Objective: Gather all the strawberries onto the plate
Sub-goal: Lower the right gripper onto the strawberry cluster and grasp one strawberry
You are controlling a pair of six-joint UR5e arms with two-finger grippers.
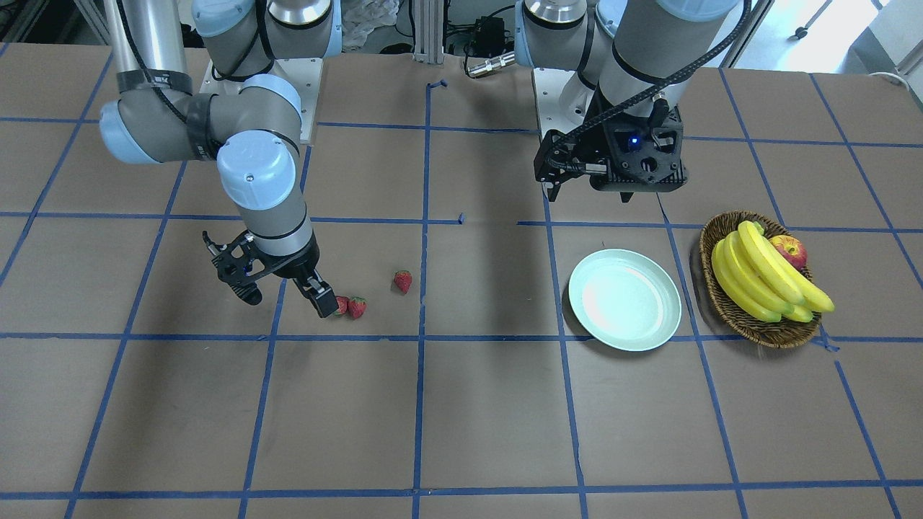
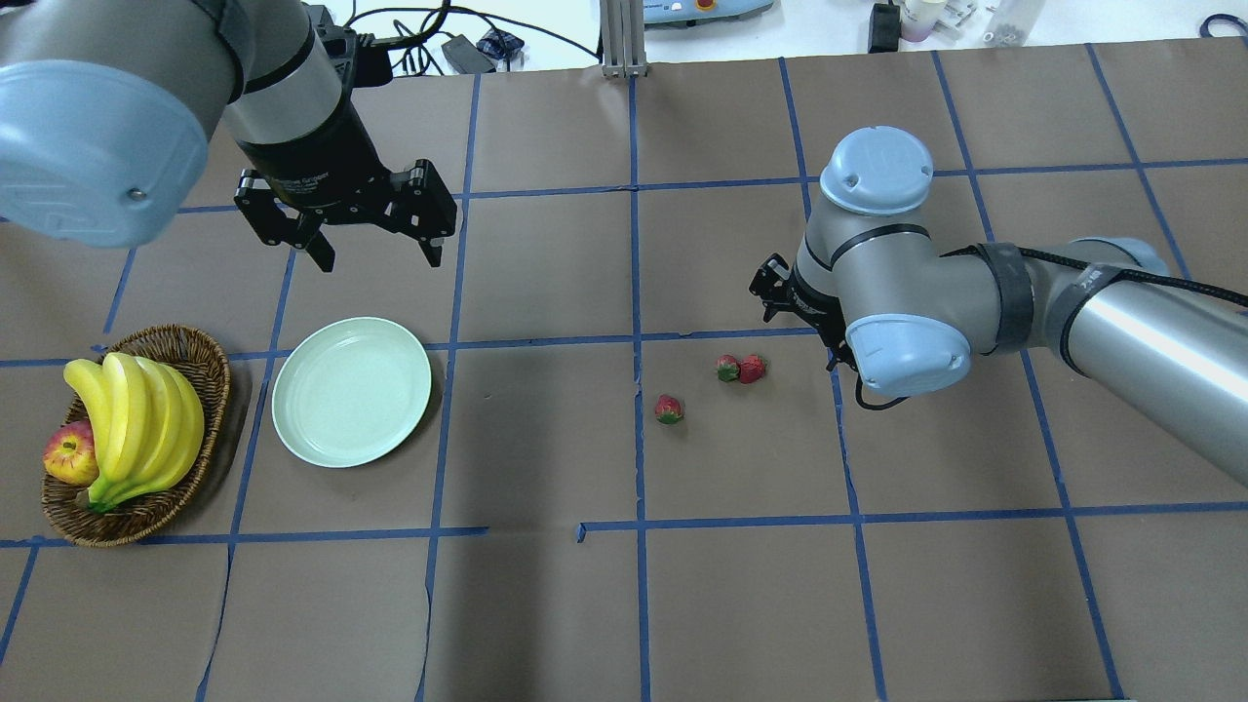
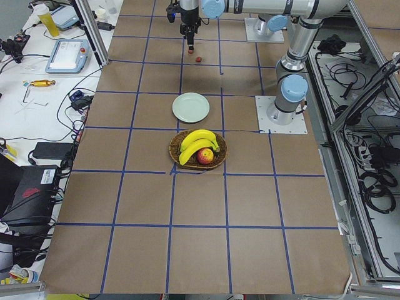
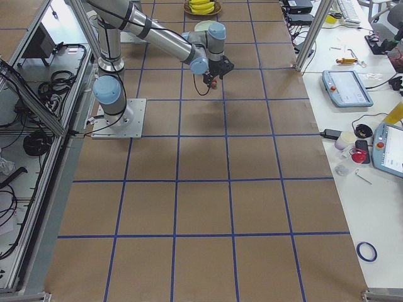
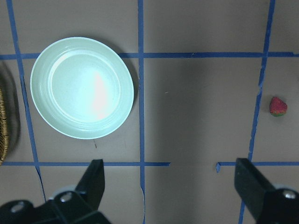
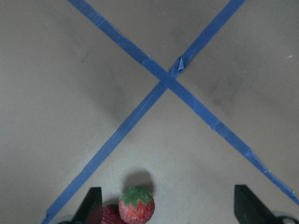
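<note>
Right tool point(image 6: 170, 210) gapes wide and empty; two touching strawberries point(image 6: 136, 205) lie within its span, off-centre, nearest this arm.

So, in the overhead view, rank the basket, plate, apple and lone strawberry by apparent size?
1. basket
2. plate, only a little smaller than the basket
3. apple
4. strawberry

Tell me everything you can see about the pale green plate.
The plate is round, shallow and pale mint green, glossy, perhaps plastic, with a raised rim and faint rings inside. It is empty and lies flat, right way up, on the brown table, close beside the wicker basket but apart from it. Nothing else touches it.
</note>
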